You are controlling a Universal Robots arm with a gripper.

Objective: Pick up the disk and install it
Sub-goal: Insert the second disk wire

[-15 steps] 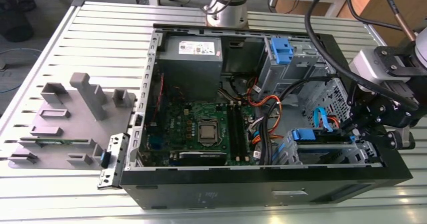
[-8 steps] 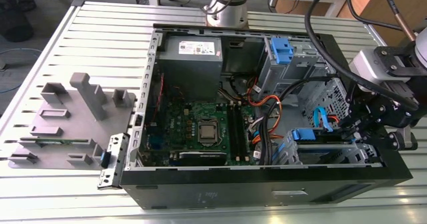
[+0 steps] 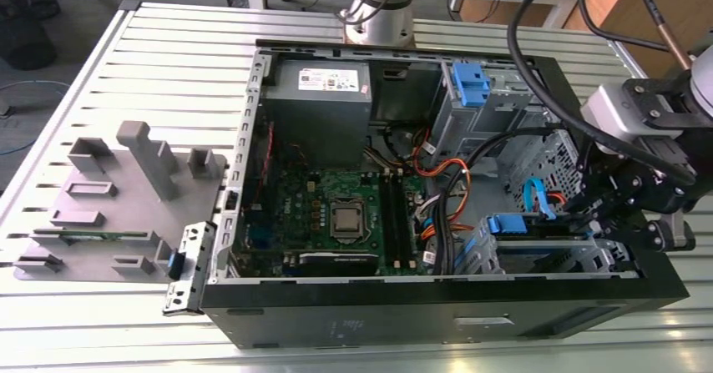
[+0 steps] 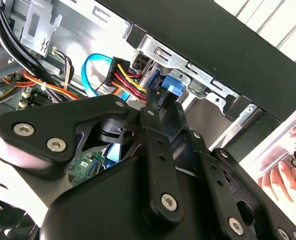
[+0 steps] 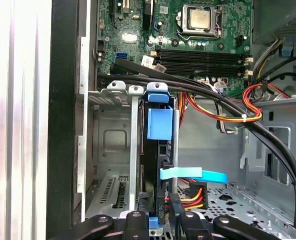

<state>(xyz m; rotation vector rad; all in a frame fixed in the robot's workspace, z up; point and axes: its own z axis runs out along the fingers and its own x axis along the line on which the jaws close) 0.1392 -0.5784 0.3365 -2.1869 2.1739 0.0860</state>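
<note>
**Student:** One arm shows in the exterior view. What surrounds it?

**Tutor:** An open black computer case (image 3: 446, 323) lies on a ribbed metal table (image 3: 167, 56). Inside are a green motherboard (image 3: 334, 206) and a grey power-supply box (image 3: 323, 98). A grey moulded fixture (image 3: 123, 198) sits at the exterior view's left. The gripper (image 3: 596, 219) reaches into the case corner at the exterior view's right. There the disk (image 3: 510, 223) sits in a perforated metal drive cage (image 3: 557, 260), and black cables arch over it.

**Student:** And the second wrist view?

**Tutor:** The gripper's (image 4: 160, 107) black linkages narrow toward the disk's (image 4: 173, 87) blue plastic rail, just under the cage's (image 4: 177, 57) stamped metal rim. Red, yellow and black wires (image 4: 125, 80) and a light-blue flat cable (image 4: 88, 70) crowd one side. A person's hand (image 4: 287, 175) rests outside the case.

**Student:** Which way does the disk point?

**Tutor:** In the first wrist view the disk (image 5: 160, 125) stands on edge, thin side toward the camera, in the cage (image 5: 110, 135). Its long axis runs from the gripper (image 5: 159, 216) toward the motherboard (image 5: 187, 40), blue tab at the far end. The light-blue cable (image 5: 192, 175) crosses its edge, and a black cable bundle (image 5: 212, 95) passes just beyond the tab.

**Student:** Is the gripper closed?

**Tutor:** Its fingers (image 5: 139, 220) are part open at the end of the disk, not yet clamping it.
</note>
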